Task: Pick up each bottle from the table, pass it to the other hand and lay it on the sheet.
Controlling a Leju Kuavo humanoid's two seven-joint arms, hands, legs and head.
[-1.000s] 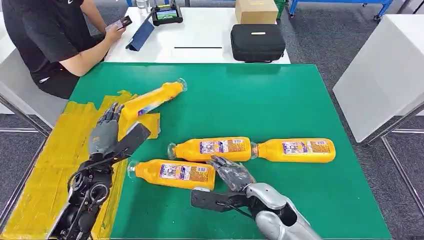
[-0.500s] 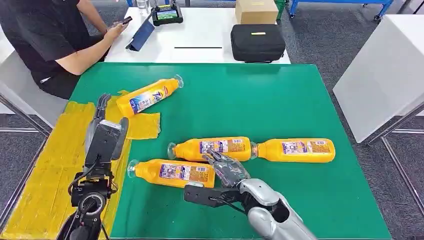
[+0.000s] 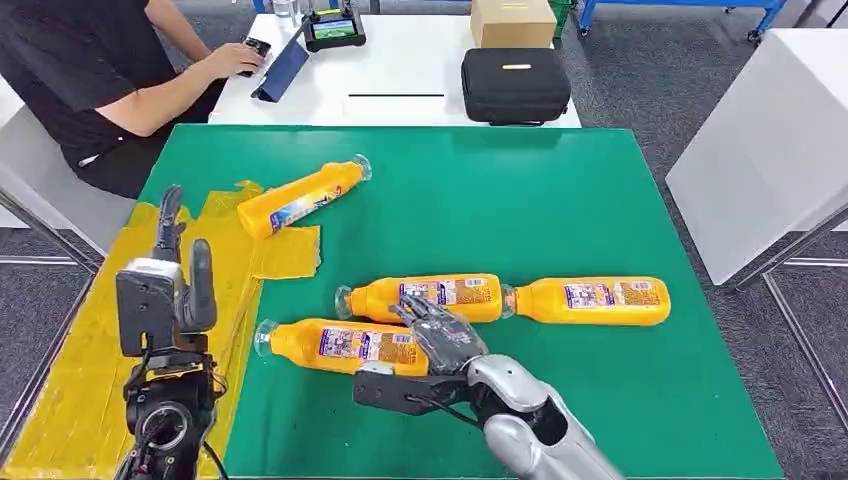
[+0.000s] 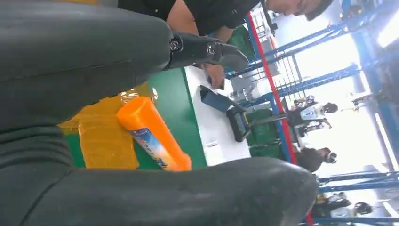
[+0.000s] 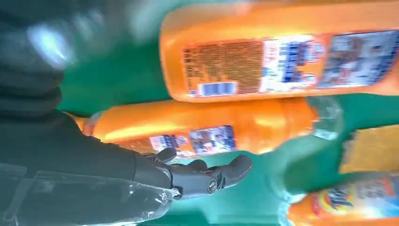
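One orange bottle [image 3: 300, 197] lies tilted, its base on the yellow sheet [image 3: 100, 340] and its cap end over the green mat; it also appears in the left wrist view [image 4: 153, 141]. My left hand [image 3: 172, 272] is raised over the sheet, apart from that bottle, fingers spread and holding nothing. Three more orange bottles lie on the mat: a near one [image 3: 345, 345], a middle one [image 3: 425, 297] and a right one [image 3: 590, 300]. My right hand [image 3: 440, 335] hovers open over the gap between the near and middle bottles, and its fingers [image 5: 207, 176] reach over two bottles [image 5: 282, 56] [image 5: 202, 132].
The green mat [image 3: 560, 200] covers the table. Behind it a white table carries a black case [image 3: 515, 85], a cardboard box [image 3: 512, 22] and a tablet [image 3: 283, 68]. A person in black [image 3: 90, 70] sits at the far left. A white table [image 3: 770, 140] stands at the right.
My left hand has drawn back from the bottle on the sheet and risen toward me; that bottle rocked slightly. My right hand has crept forward and left over the near bottles.
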